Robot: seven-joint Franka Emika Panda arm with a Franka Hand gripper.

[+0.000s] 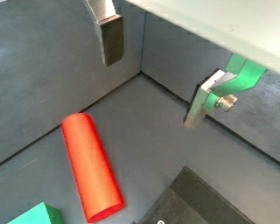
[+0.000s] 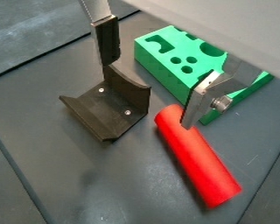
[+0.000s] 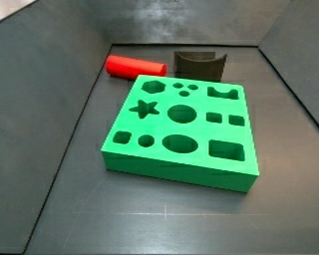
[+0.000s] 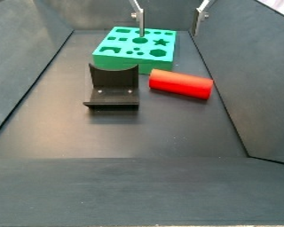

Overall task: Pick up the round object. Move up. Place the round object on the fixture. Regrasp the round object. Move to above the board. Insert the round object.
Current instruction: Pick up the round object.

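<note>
Red round object (image 2: 196,157) is lying flat on the dark floor, closest to the wrist cams, not touching anything and sitting below the gripper (image 2: 154,74), w/ one end under the gap between the fingers and the rest running off to one side. Gripper's hanging up high w/ its fingers spread wide apart and nothing between them; in a side view only the fingertips (image 4: 138,16) are poking in at the top edge, over the far end of the bin.

Fixture (image 2: 109,107) is standing right below the gripper too, next to the peg but not touching it afaict. Green board (image 2: 189,63) is sitting just past both, its holes all looking empty.

Count: 1 red peg, 1 fixture, 1 board. Grey bin walls (image 3: 69,80) are closing in on the sides. Nothing's lying on the peg.
</note>
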